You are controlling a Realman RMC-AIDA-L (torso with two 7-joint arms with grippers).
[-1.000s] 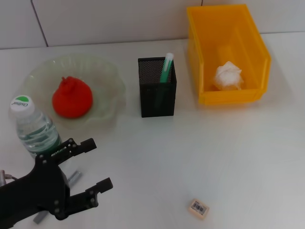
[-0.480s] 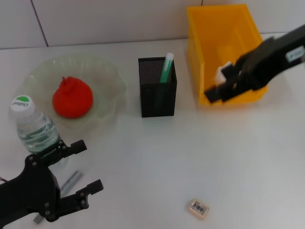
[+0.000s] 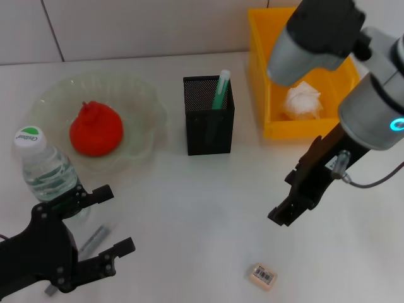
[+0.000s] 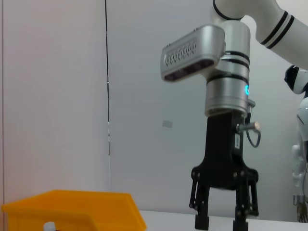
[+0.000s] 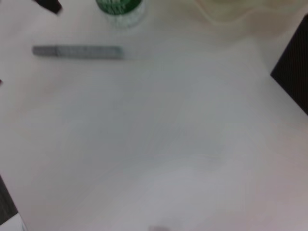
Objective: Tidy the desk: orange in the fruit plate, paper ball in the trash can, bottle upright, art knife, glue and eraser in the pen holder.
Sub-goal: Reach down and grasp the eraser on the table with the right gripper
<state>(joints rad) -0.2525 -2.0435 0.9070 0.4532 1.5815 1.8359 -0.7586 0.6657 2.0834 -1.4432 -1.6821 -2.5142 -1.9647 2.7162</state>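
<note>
White desk (image 3: 189, 208) carries fruit plate (image 3: 142, 95), upright bottle (image 3: 44, 170), pen holder (image 3: 208, 123), yellow trash can (image 3: 278, 95), eraser (image 3: 263, 275), grey art knife (image 5: 77, 51) lying nr bottle.

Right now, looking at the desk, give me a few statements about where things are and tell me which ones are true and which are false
1. The orange lies in the fruit plate. True.
2. The paper ball is on the table next to the eraser. False: it sits inside the trash can, while the eraser lies alone on the table near the front.
3. The bottle stands upright. True.
4. The pen holder is empty. False: a green stick with a white tip rises from it.
5. The right gripper holds the eraser. False: it hangs open above the table, apart from the eraser.
6. The left gripper is open beside the bottle, over a grey stick-like item. True.
</note>
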